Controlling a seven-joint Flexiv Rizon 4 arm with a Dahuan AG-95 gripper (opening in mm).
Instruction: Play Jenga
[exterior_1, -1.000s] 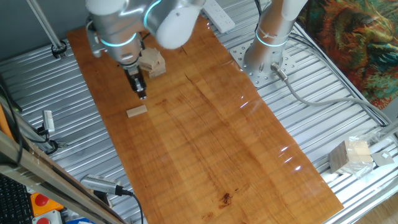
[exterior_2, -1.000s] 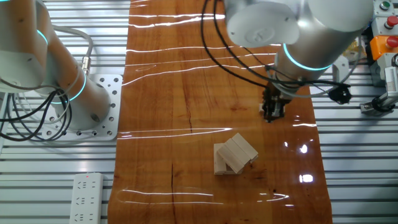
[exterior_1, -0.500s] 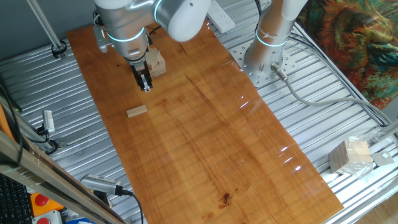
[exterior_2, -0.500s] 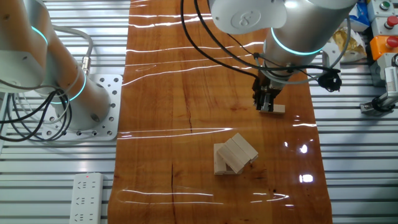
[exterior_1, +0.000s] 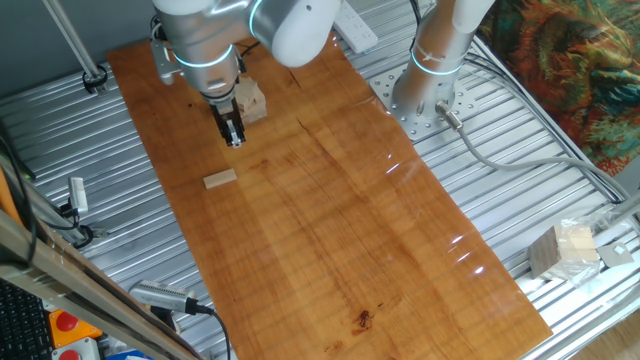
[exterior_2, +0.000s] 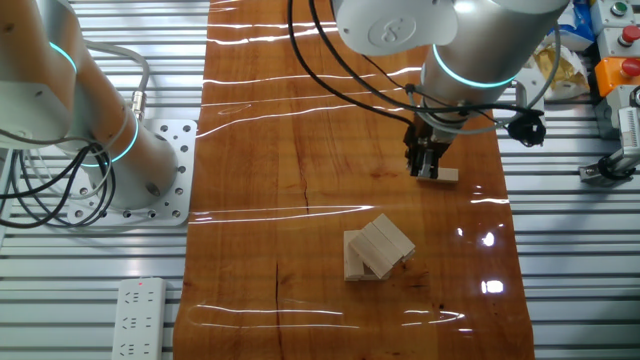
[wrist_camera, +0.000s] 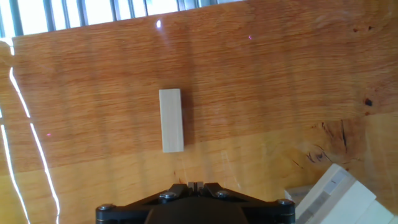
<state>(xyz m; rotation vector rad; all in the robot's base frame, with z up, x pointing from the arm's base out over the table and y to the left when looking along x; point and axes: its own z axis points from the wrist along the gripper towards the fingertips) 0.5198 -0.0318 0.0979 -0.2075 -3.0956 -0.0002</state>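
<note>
The arm moved: gripper (exterior_2: 427, 170), jaws pressed together, hides block (wrist_camera: 171, 120) partly.

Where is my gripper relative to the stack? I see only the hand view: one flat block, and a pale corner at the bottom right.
Observer: One fixed view shows the gripper above the board, between the Jenga stack and the single block, touching neither.
Operator: Is the stack standing?
Observer: Yes. In the other fixed view it is upright, with its top blocks turned askew to those below.
Operator: What else is near?
Observer: A pale cube-like lump lies off the board, on the metal rails.
</note>
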